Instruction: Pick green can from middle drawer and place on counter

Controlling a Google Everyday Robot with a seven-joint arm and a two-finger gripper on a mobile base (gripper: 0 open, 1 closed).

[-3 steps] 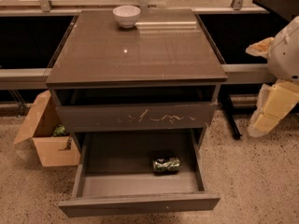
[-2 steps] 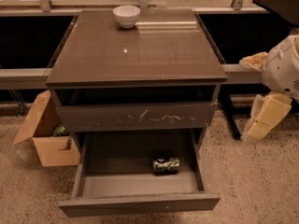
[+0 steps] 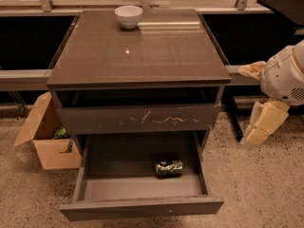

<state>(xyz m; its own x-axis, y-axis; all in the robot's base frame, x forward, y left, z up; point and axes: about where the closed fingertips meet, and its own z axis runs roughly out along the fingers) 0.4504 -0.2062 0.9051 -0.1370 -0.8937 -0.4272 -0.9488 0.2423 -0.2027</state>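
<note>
The green can (image 3: 169, 167) lies on its side on the floor of the open middle drawer (image 3: 142, 207), towards its right side. The counter (image 3: 137, 49) is the glossy top of the cabinet. My gripper (image 3: 257, 99) hangs to the right of the cabinet, about level with the scratched drawer front, well apart from the can. Its pale fingers (image 3: 264, 122) stand apart and hold nothing.
A white bowl (image 3: 128, 16) stands at the counter's back edge. The drawer front with pale scratches (image 3: 142, 119) sits just above the open drawer. An open cardboard box (image 3: 47, 137) stands on the floor to the left. A black table leg (image 3: 233, 120) stands near the gripper.
The gripper has moved a little left and down, closer to the cabinet's right side. The can and drawer have not moved.
</note>
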